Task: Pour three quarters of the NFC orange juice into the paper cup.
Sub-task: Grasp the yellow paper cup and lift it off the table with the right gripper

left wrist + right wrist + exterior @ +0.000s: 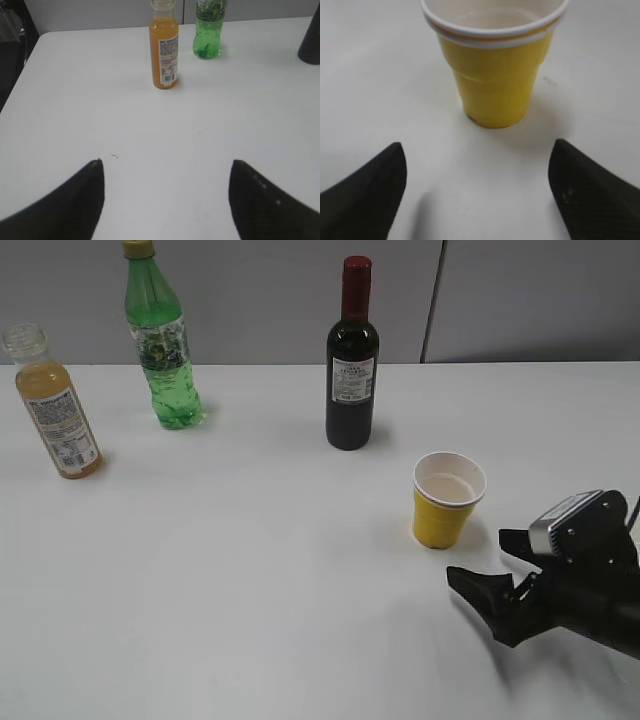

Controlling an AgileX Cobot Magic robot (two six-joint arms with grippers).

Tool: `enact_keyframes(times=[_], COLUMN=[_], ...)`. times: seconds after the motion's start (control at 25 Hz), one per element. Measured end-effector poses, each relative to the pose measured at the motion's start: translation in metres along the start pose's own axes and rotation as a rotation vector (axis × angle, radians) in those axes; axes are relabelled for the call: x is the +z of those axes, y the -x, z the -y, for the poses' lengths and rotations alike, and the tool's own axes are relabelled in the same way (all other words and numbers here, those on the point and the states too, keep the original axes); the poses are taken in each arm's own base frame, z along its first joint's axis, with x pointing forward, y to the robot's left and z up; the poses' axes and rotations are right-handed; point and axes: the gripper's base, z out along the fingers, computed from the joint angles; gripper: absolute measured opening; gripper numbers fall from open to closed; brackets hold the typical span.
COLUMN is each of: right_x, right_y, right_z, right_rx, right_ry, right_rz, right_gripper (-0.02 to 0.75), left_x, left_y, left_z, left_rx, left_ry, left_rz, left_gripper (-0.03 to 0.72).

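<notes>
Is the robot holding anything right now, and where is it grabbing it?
Nothing is held. The right gripper is open in front of the paper cup; the left gripper is open, short of the juice bottle.

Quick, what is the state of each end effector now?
Left end effector: open, holding nothing, facing the orange juice bottle.
Right end effector: open, holding nothing, paper cup just ahead.

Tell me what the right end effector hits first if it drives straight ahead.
Most likely the yellow paper cup: it stands upright, centred ahead of the open right end effector, with bare table between them.
</notes>
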Motion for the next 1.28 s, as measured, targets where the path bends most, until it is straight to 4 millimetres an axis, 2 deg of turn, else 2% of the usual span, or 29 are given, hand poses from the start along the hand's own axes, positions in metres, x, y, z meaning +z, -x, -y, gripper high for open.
enact_keyframes(times=[0.36, 0.76, 1.08, 1.28], right_x=[0.023, 0.036, 0.044, 0.053], right_y=[-0.002, 0.009, -0.007, -0.006], right_z=[0.009, 0.013, 0.012, 0.009], right_rx=[-0.013, -0.046, -0.025, -0.040], right_ry=[0.004, 0.012, 0.036, 0.061], right_rz=[0.008, 0.057, 0.014, 0.031], right_gripper=[0.676, 0.672, 0.675, 0.689], left_x=[0.000, 0.000, 0.000, 0.000], left_y=[0.000, 0.000, 0.000, 0.000], left_z=[0.000, 0.000, 0.000, 0.000], left_rx=[0.000, 0.000, 0.000, 0.000], left_ry=[0.000, 0.000, 0.000, 0.000], left_rz=[0.000, 0.000, 0.000, 0.000], left_gripper=[0.589, 0.589, 0.589, 0.589])
